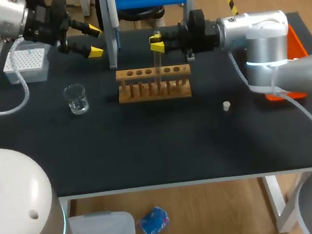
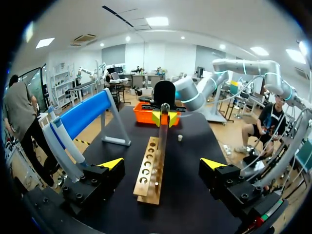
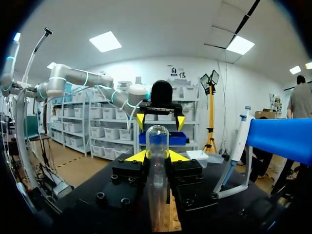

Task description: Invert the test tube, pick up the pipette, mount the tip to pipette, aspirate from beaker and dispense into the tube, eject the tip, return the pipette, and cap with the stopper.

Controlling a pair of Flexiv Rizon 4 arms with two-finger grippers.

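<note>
Over the wooden rack (image 1: 154,85) at mid-counter, the right hand (image 1: 156,43) is closed on the test tube (image 3: 157,141), with one yellow-tipped finger pressing on each side. The tube stands vertical with its rounded closed end uppermost (both wrist views agree). Its lower end reaches down to the rack's row of holes. Whether it sits in a hole or hangs just above one cannot be told.

Step in hand, as judged: the first one, inverting the tube. It is gripped but not yet turned.

Next move calls for a lift clear of the rack, then a half-turn of the wrist to bring the mouth up. After that the tube goes down into a hole, kept plumb so the glass does not knock the wood.

The left hand (image 1: 94,41) hovers near the hanging pipette (image 2: 66,144), fingers spread wide and holding nothing.

The beaker (image 1: 77,98) stands on the left part of the counter and the tip box (image 1: 26,63) at the far left. The stopper (image 1: 227,106) lies alone to the rack's right.
</note>
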